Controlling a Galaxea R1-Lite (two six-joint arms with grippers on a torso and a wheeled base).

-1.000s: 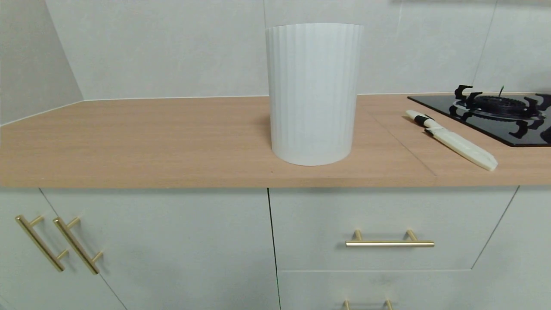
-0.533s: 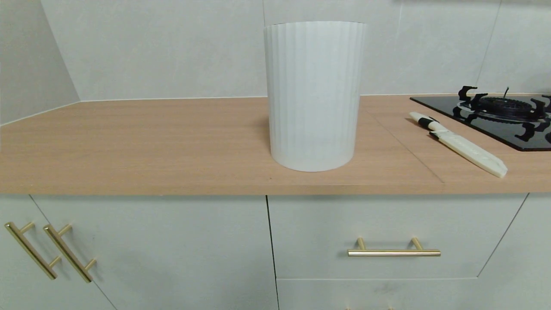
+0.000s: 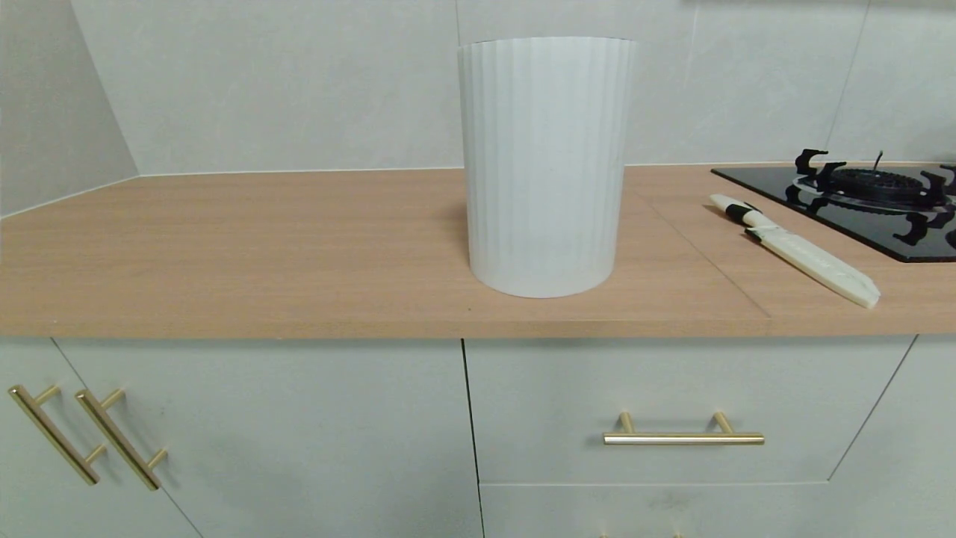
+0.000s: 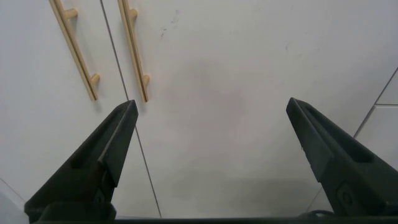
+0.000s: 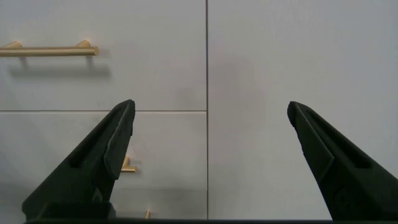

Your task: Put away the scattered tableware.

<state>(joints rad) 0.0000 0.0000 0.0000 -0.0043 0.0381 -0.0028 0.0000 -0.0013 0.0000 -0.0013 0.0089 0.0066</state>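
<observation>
Left gripper: the left gripper [image 4: 211,155] is spread wide, its two dark fingers [image 4: 115,146] far apart, with nothing between them.
Facing the left gripper: pale cupboard doors [image 4: 242,93], close in front, with two brass bar handles [image 4: 134,50] on either side of the door seam.
Right gripper: the right gripper [image 5: 208,155] is equally wide apart and holds nothing.
Facing the right gripper: pale drawer fronts [image 5: 143,74] stacked one above another, the upper one carrying a brass drawer handle [image 5: 48,51].
Knife: in the head view the knife [image 3: 792,250] lies flat on the countertop [image 3: 224,246] at the right of the frame, a little above mid-height. It is cream with a black band near one end. It lies on a slant, the banded end toward the upper left and the pointed end toward the lower right, close to the counter's front edge.
Ribbed white container: the ribbed white container [image 3: 544,164] stands upright on the wooden counter at the centre of the frame, well apart from the knife, which lies to its right. Its inside cannot be seen.
Hob: a black glass hob [image 3: 844,213] with a burner grate [image 3: 874,183] sits at the right edge, near the knife but not touching it.
Below the counter: at the lower left and lower right of the head view are the pale cabinet fronts with their brass handles.
Behind: pale wall tiles [image 3: 284,82] fill the top of the frame.
</observation>
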